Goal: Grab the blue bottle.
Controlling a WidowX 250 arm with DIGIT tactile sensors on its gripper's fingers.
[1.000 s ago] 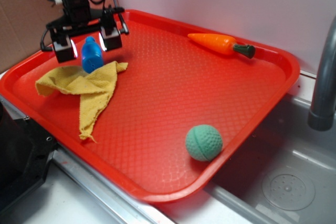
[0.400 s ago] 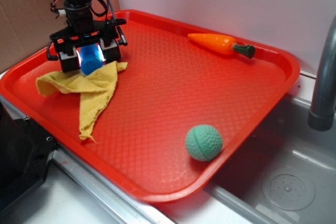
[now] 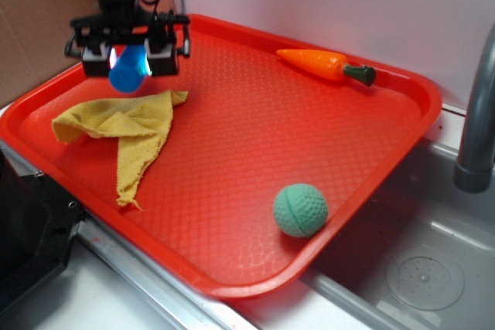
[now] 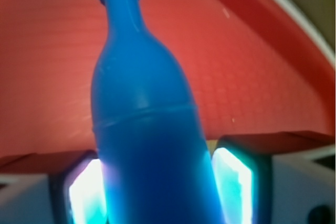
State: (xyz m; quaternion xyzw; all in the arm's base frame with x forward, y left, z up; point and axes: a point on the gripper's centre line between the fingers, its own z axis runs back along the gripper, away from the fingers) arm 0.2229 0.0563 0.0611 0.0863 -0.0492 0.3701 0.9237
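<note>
The blue bottle (image 3: 129,68) hangs above the far left corner of the red tray (image 3: 255,144), held between the two fingers of my gripper (image 3: 130,58), which is shut on it. It is clear of the yellow cloth (image 3: 124,133) below. In the wrist view the blue bottle (image 4: 144,124) fills the middle, its body pinched between the two lit pads (image 4: 233,184) and its neck and cap pointing away over the tray (image 4: 47,66).
An orange toy carrot (image 3: 325,64) lies at the tray's far edge. A green ball (image 3: 300,210) sits near the front right rim. A grey tap (image 3: 478,121) and metal sink (image 3: 425,268) are to the right. Cardboard stands behind on the left.
The gripper came down around the bottle on the cloth, shut on it, and has now risen with the bottle lifted off the cloth.
</note>
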